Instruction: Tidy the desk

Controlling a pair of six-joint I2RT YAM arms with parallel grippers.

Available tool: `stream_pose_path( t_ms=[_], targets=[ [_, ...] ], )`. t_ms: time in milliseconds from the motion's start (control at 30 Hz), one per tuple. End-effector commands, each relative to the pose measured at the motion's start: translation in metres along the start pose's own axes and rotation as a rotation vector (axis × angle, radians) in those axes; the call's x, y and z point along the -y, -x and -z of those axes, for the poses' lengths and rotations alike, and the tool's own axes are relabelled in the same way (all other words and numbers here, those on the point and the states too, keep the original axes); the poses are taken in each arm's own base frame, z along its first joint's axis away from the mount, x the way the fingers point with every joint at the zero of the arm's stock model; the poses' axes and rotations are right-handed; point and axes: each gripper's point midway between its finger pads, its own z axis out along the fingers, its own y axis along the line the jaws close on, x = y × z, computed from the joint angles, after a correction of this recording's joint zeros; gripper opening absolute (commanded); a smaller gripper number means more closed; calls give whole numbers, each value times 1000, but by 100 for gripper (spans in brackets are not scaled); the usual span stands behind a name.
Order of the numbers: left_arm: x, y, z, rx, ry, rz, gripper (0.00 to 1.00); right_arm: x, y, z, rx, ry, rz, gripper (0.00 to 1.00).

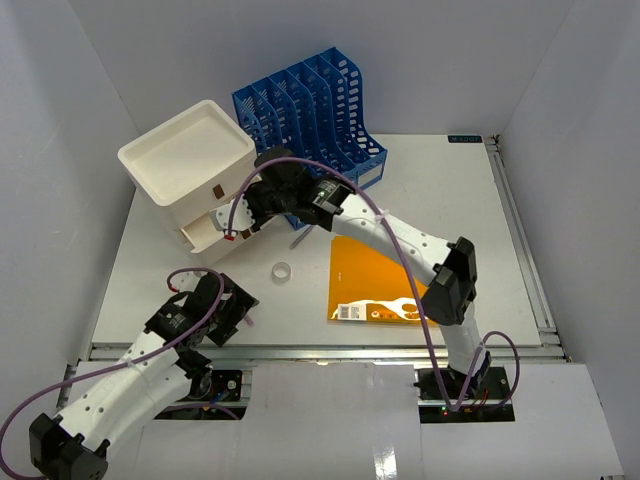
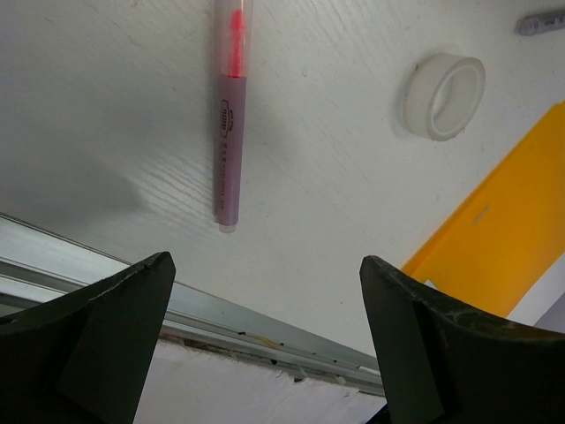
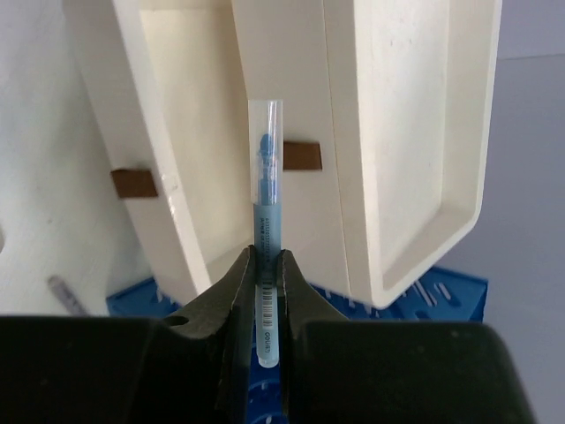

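Desk [image 1: 470,200] flat under everything, drawer box [image 1: 190,160] at its far left corner. Right gripper [image 3: 267,261] at the box's front, jaws pinching a blue pen [image 3: 267,203] by the lower barrel, capped tip aimed at the box beside its pulled-out lower drawer [image 1: 200,236]. Blue file rack [image 1: 320,100] just right of the box, behind the arm. Tape roll [image 1: 282,271] in front of the box, orange folder [image 1: 375,275] farther right, grey pen [image 1: 303,238] between. Left gripper [image 2: 265,263] well in front of the box near the desk's rail [image 2: 265,327], jaws spread wide, nothing between them. Pink highlighter [image 2: 228,132] lying flat on the box's side of those jaws.
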Motion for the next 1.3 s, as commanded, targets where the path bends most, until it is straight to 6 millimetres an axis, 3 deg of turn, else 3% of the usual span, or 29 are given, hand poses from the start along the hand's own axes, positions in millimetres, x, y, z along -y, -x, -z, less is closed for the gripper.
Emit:
stream_pose_path(
  t_ms=[0, 167, 233, 333, 400, 500, 567, 633, 667, 800, 867, 933, 1000, 1067, 1267],
  targets=[
    [-13, 5, -5, 43, 59, 73, 97, 29, 5, -38, 2, -151, 55, 8],
    [-13, 8, -6, 60, 38, 102, 97, 50, -4, -63, -37, -245, 72, 15],
    [-12, 9, -5, 65, 29, 105, 96, 45, -10, -73, -54, -243, 73, 27],
    [-8, 10, -6, 71, 21, 104, 94, 39, -14, -74, -63, -236, 59, 57],
    [-6, 11, -7, 77, 24, 102, 92, 40, -13, -66, -63, -238, 39, 64],
    [-4, 12, -10, 80, 38, 97, 90, 45, -8, -47, -47, -237, -3, 66],
    [-1, 15, -11, 90, 59, 85, 88, 56, -3, -22, -13, -248, -66, 66],
    [-1, 18, -13, 104, 83, 67, 86, 46, -6, -3, 7, -199, -135, 65],
    [-1, 19, -15, 109, 100, 59, 85, 51, -4, 17, 37, -202, -186, 65],
    [-2, 21, -26, 124, 160, 30, 83, 24, -15, 85, 191, -132, -454, 65],
    [-3, 22, -30, 133, 188, 27, 78, -20, -48, 100, 210, -76, -592, 65],
    [-5, 23, -35, 136, 219, 16, 75, -36, -54, 132, 210, -122, -611, 65],
    [-6, 24, -38, 142, 245, -3, 72, -76, -61, 144, 192, -134, -624, 65],
    [-9, 24, -41, 141, 270, -22, 68, -102, -66, 157, 209, -144, -665, 65],
    [-20, 21, -52, 134, 363, -65, 65, -138, -84, 190, 271, -176, -767, 66]
  ],
)
